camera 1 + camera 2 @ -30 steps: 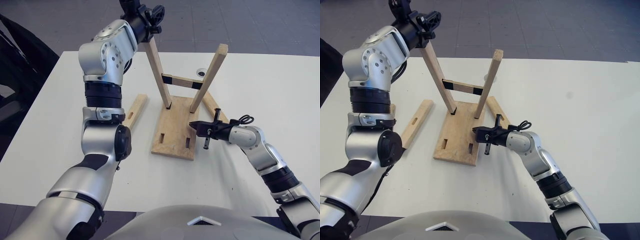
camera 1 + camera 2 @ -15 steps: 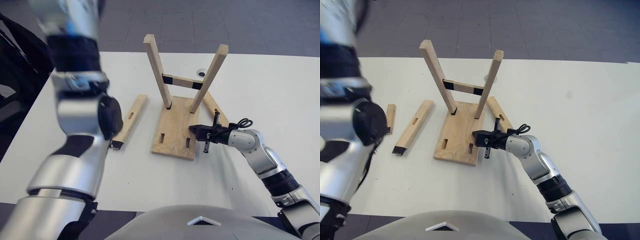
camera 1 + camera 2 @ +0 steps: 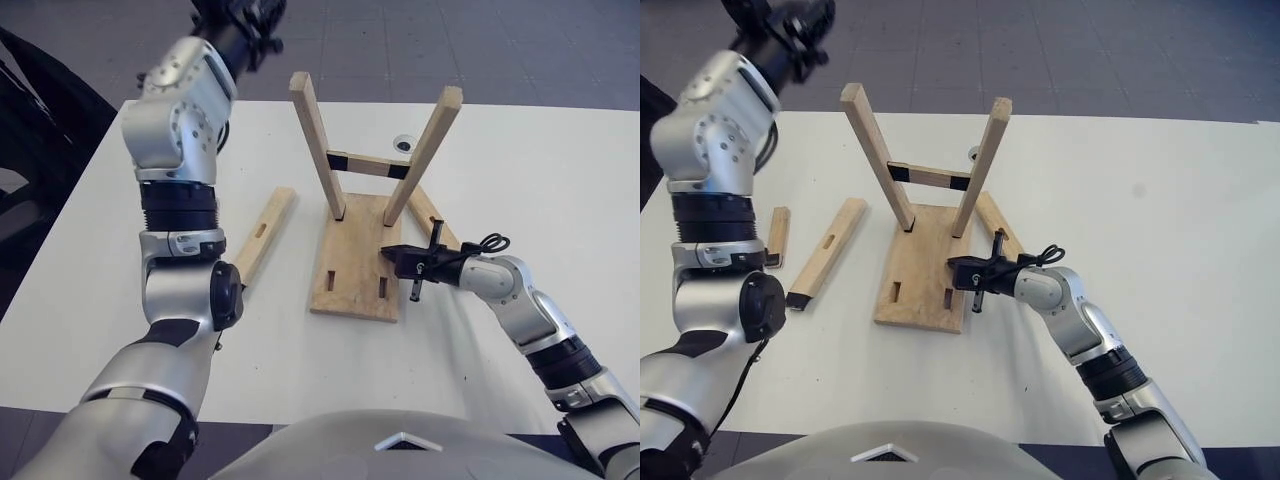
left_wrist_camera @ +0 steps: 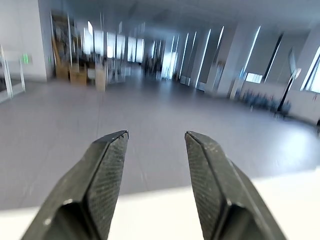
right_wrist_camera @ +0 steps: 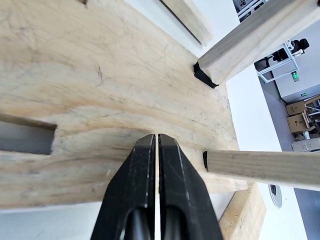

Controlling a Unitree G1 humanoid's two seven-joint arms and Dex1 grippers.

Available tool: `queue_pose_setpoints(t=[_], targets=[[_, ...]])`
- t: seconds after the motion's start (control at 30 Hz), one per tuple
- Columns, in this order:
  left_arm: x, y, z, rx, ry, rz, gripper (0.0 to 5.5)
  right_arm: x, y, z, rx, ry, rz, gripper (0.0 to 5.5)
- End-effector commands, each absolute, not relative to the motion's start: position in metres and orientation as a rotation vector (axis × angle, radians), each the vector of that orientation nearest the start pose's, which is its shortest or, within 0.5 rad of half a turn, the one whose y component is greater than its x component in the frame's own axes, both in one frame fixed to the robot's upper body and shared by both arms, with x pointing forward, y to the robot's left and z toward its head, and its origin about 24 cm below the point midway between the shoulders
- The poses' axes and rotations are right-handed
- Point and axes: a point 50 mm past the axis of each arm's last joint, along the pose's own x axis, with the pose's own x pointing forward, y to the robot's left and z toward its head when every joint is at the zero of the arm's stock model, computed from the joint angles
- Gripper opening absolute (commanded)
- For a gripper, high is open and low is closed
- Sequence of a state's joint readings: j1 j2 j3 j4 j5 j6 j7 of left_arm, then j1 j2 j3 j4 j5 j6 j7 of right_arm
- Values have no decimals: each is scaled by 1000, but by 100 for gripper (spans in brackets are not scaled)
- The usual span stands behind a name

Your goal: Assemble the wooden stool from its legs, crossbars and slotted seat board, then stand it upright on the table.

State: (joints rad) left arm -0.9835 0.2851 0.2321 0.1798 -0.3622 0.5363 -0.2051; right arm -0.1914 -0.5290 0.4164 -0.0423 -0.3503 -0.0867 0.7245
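The slotted seat board (image 3: 350, 270) lies flat on the white table (image 3: 540, 170). Two legs stand in its far slots, one on the left (image 3: 318, 145) and one on the right (image 3: 420, 155), joined by a crossbar (image 3: 365, 164) with black ends. My right gripper (image 3: 388, 257) is shut with nothing between its fingers (image 5: 145, 165), and its tips rest on the board's right edge. My left gripper (image 4: 155, 145) is open and empty, raised high over the table's far left, clear of the left leg's top.
A loose slotted leg (image 3: 265, 235) lies left of the board, and a short piece (image 3: 777, 235) lies farther left. Another leg (image 3: 428, 215) lies behind the board's right side. A round grommet (image 3: 403, 145) sits in the table beyond the stool.
My left gripper has let go of the left leg's top and swung up and to the left. The right gripper has stayed at the board's edge.
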Motion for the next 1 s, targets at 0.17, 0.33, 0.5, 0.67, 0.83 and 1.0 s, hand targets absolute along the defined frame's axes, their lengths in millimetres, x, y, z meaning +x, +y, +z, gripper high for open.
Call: queue_pose_setpoints(t=[0.17, 0.33, 0.5, 0.67, 0.83, 1.0], targets=[[328, 221, 196, -31, -6, -231, 212, 244, -147, 59, -951, 125, 1067, 10], [277, 213, 96, 85, 457, -408, 212, 253, -171, 57, -977, 207, 985, 10], [266, 170, 71, 86, 606, -584, 212, 267, -158, 37, -986, 235, 1031, 10], [266, 153, 53, 94, 715, -617, 212, 284, -143, 33, -955, 212, 1032, 10], [292, 130, 53, 75, 672, -633, 212, 304, -126, 35, -930, 182, 1011, 10], [317, 132, 62, 74, 594, -593, 212, 317, -120, 38, -938, 172, 982, 10]])
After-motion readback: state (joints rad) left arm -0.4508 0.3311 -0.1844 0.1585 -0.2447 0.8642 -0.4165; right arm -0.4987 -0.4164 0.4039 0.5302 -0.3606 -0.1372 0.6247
